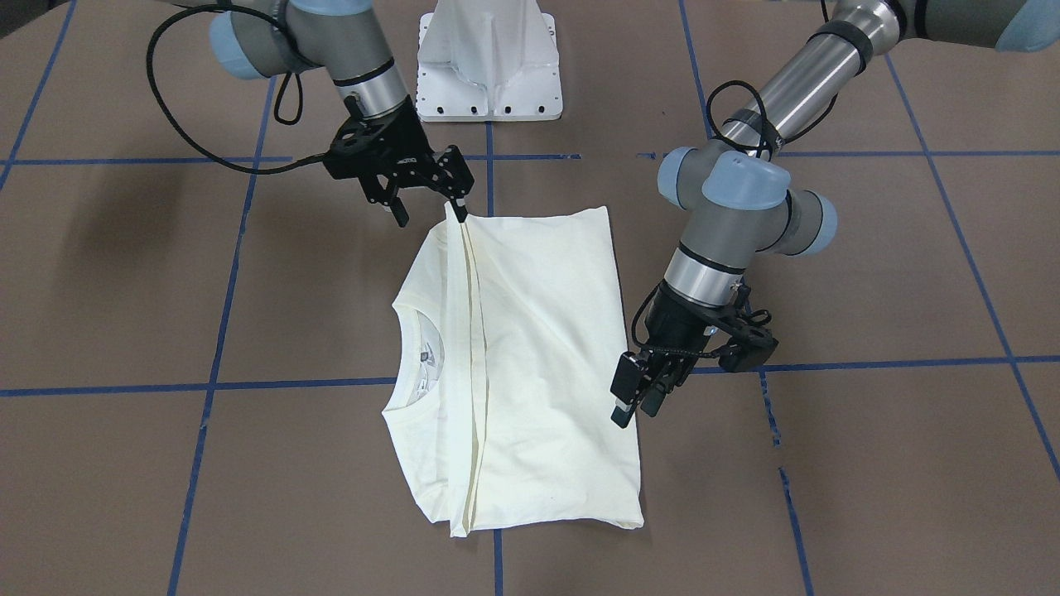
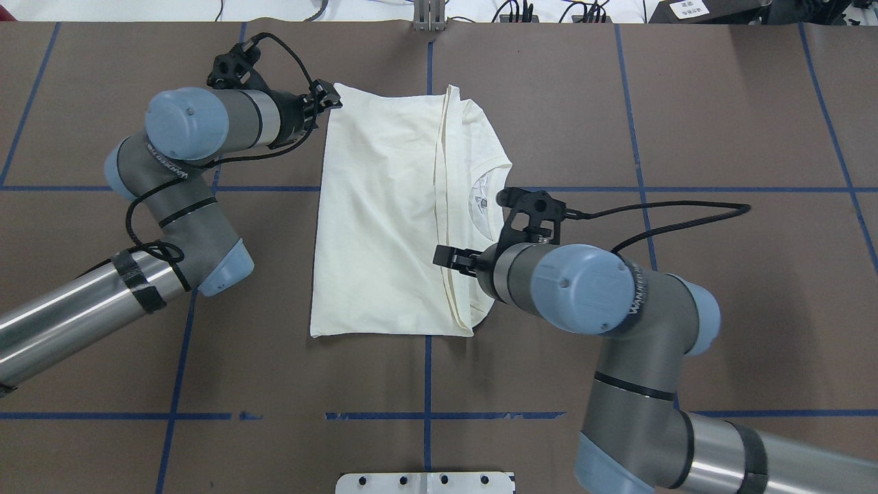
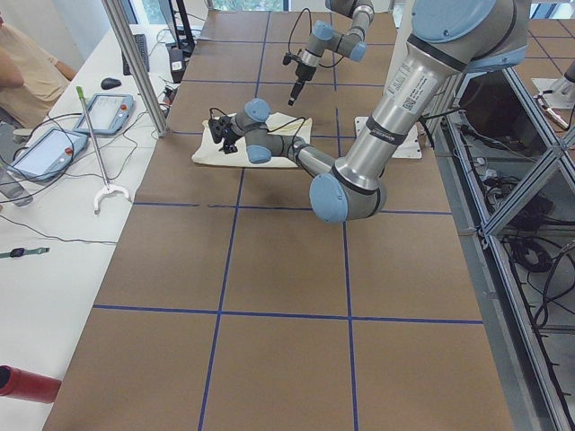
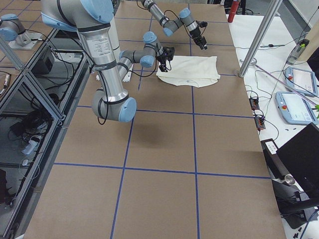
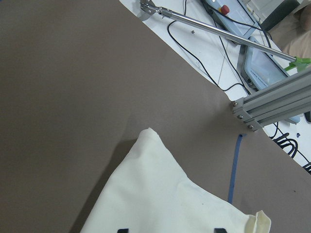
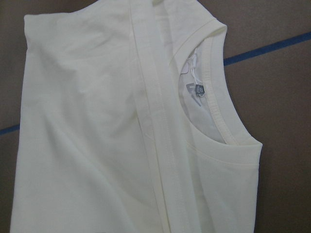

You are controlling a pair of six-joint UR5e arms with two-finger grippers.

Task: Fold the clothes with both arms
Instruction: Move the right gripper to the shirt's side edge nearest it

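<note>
One cream-white long-sleeved T-shirt (image 2: 377, 206) lies flat on the brown worktop (image 2: 686, 309) with its blue tape grid, between the two black two-finger grippers.

Done, as judged: the stitched hem band (image 2: 441, 206) runs across the garment just short of the ribbed neck opening (image 6: 219, 119). This suggests the lower half has been folded over the upper half. Neither sleeve shows, so both are presumably tucked inside, and the printed front is not visible. The outline is a fairly neat rectangle with only light creasing.

Grippers: the left gripper (image 1: 636, 406) has its fingers apart and holds nothing. It hangs just above the shirt's folded edge, and its wrist view shows a pointed cloth corner (image 5: 148, 131) ahead of the fingertips. The right gripper (image 1: 428, 209) also has its fingers apart and is empty, with the hem band passing beneath it. In the front-facing view one fingertip sits at the end of that band, but whether it touches the cloth cannot be told.

Left to do, as judged: the rectangle is long enough for at least one more fold, bringing one short end over the other. That would need each gripper to close on a corner first. Nothing is gripped yet, so that fold has not begun.
</note>
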